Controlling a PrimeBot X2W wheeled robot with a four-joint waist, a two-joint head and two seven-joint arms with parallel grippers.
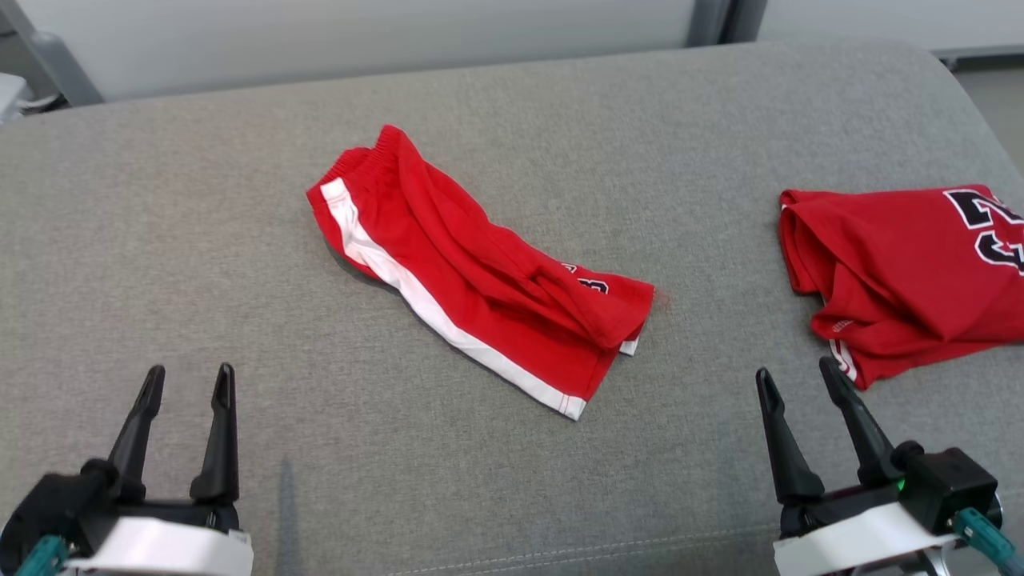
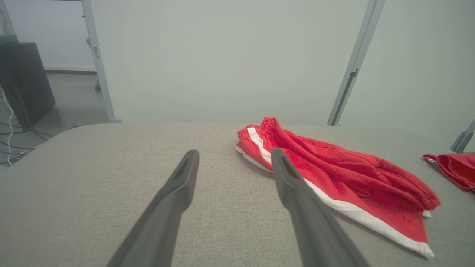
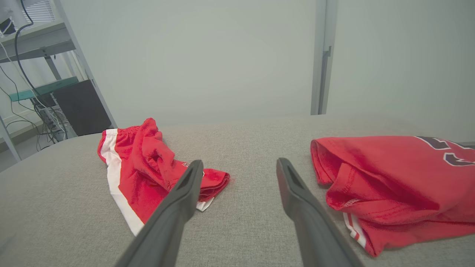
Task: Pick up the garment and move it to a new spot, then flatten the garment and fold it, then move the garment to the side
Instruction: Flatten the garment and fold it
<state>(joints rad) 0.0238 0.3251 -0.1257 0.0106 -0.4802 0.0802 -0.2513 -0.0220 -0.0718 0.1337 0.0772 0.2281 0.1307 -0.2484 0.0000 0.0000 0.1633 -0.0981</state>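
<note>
A pair of red shorts (image 1: 472, 272) with a white side stripe lies lengthwise, doubled over, in the middle of the grey padded surface (image 1: 160, 240). My left gripper (image 1: 190, 372) hovers open and empty at the near left, well short of the shorts. My right gripper (image 1: 792, 370) is open and empty at the near right, between the shorts and a red jersey. The left wrist view has the shorts (image 2: 334, 174) just right of my open left gripper (image 2: 233, 152). In the right wrist view the shorts (image 3: 141, 167) lie left of my open right gripper (image 3: 239, 162).
A red jersey (image 1: 904, 272) with black numbers lies bunched at the right edge of the surface, also the jersey (image 3: 393, 178) right of the right fingers. A pale wall with metal posts (image 2: 352, 63) stands behind. A black box (image 2: 22, 81) and cables sit on the floor beyond the left end.
</note>
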